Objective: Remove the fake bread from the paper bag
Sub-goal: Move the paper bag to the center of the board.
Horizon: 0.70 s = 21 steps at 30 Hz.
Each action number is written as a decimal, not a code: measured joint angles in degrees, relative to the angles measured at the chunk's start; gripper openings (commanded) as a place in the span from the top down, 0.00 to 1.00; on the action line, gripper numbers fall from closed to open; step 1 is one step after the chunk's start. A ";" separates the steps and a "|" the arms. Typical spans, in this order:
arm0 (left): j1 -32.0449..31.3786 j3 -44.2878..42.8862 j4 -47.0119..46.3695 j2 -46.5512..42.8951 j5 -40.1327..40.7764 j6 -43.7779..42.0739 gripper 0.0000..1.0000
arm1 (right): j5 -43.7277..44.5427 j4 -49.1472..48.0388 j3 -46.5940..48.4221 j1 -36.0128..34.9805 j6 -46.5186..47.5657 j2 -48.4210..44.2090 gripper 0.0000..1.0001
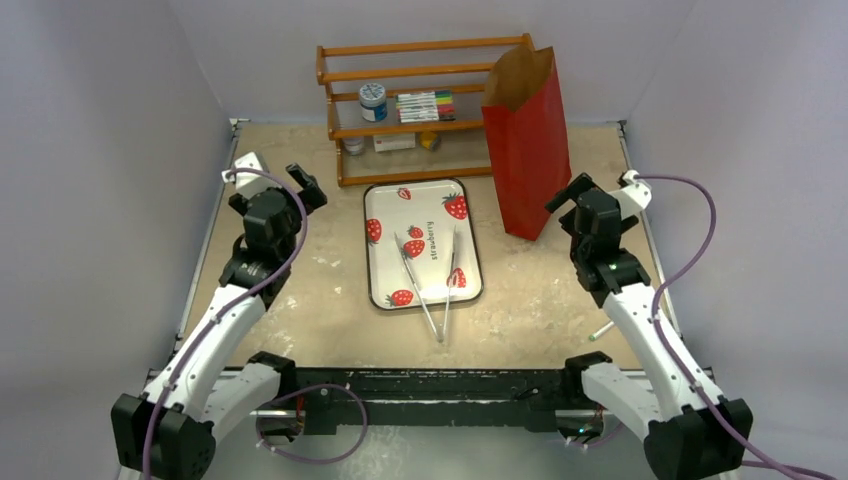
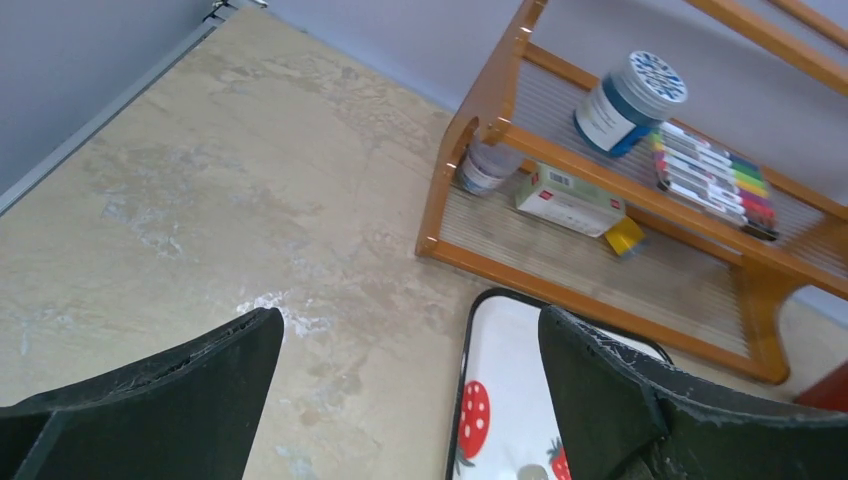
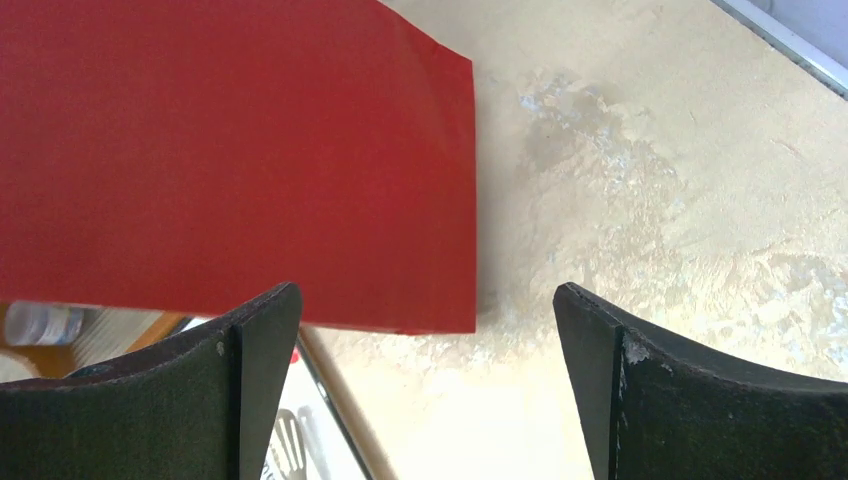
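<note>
Right gripper (image 3: 428, 292) is held open and empty, just beside the red paper bag (image 1: 527, 165), which is stood upright on the bench (image 1: 540, 290) right of the strawberry tray (image 1: 385, 265). Left gripper (image 2: 410, 320) is likewise held open and empty, left of the tray. Tongs (image 1: 438, 328) are laid on the tray.

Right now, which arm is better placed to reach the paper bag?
Right. The right tool, open, hangs beside the upright paper bag; the left tool, also open, is across the tray.
</note>
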<state>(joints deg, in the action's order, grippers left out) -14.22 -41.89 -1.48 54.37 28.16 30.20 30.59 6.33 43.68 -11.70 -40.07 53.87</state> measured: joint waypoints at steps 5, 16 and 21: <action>-2.10 -3.54 7.43 -4.04 0.55 0.79 0.00 | 5.49 7.98 6.62 -6.38 -0.92 -3.72 0.01; -2.36 -6.49 19.17 -8.81 -8.04 6.40 0.00 | 7.50 10.14 36.33 -10.05 1.66 4.11 0.01; -2.36 -7.41 21.44 -8.83 -11.69 8.28 0.00 | 8.85 12.07 50.71 -10.58 3.02 16.11 0.03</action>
<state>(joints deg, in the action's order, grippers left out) -16.58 -49.30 19.97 45.54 16.47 38.48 39.44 18.39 94.39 -22.28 -37.06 69.97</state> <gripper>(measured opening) 0.998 0.981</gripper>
